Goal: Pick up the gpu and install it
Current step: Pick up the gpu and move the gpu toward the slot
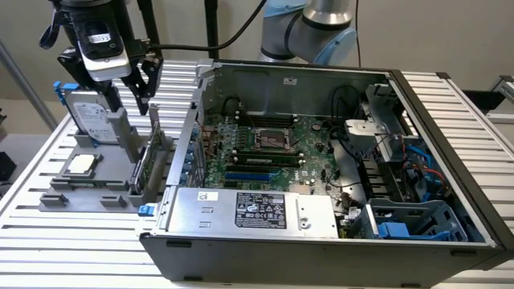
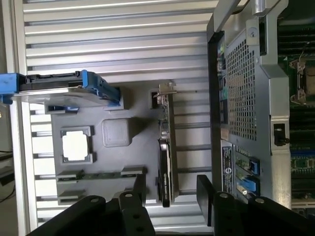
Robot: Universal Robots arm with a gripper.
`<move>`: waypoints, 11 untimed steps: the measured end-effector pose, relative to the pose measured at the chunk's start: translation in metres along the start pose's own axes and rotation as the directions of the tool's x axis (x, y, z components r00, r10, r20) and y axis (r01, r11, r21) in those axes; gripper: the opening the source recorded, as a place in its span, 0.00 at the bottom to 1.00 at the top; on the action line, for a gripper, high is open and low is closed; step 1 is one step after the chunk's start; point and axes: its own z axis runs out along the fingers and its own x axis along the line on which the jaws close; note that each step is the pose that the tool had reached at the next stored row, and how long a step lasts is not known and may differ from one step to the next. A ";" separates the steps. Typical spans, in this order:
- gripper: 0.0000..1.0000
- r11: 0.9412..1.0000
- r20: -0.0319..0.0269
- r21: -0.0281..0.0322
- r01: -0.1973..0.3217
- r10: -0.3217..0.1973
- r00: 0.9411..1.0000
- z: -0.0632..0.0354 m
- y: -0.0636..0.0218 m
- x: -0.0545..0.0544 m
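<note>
Two black fingers sit apart, nothing clamped yet. My gripper hovers over the gpu, which stands on edge in the grey plastic holder beside the perforated metal case. I reckon it's light and stiff but fragile (thin board), so I'd pinch the flat faces, not the silver bracket.

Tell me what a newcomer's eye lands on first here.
The big open computer case, motherboard bared, takes the exterior view's middle and right. At that view's left, the open gripper hangs above the gpu, which stands on edge in a grey holder beside a blue-railed hard drive.
</note>
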 end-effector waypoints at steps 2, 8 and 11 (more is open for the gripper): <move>1.00 1.000 0.000 0.000 0.000 0.000 1.000 0.0036 -0.0002 0.000; 1.00 1.000 0.000 0.000 0.000 0.000 1.000 0.0146 -0.0006 0.000; 1.00 1.000 0.000 0.000 0.000 0.000 1.000 0.0200 -0.0009 0.000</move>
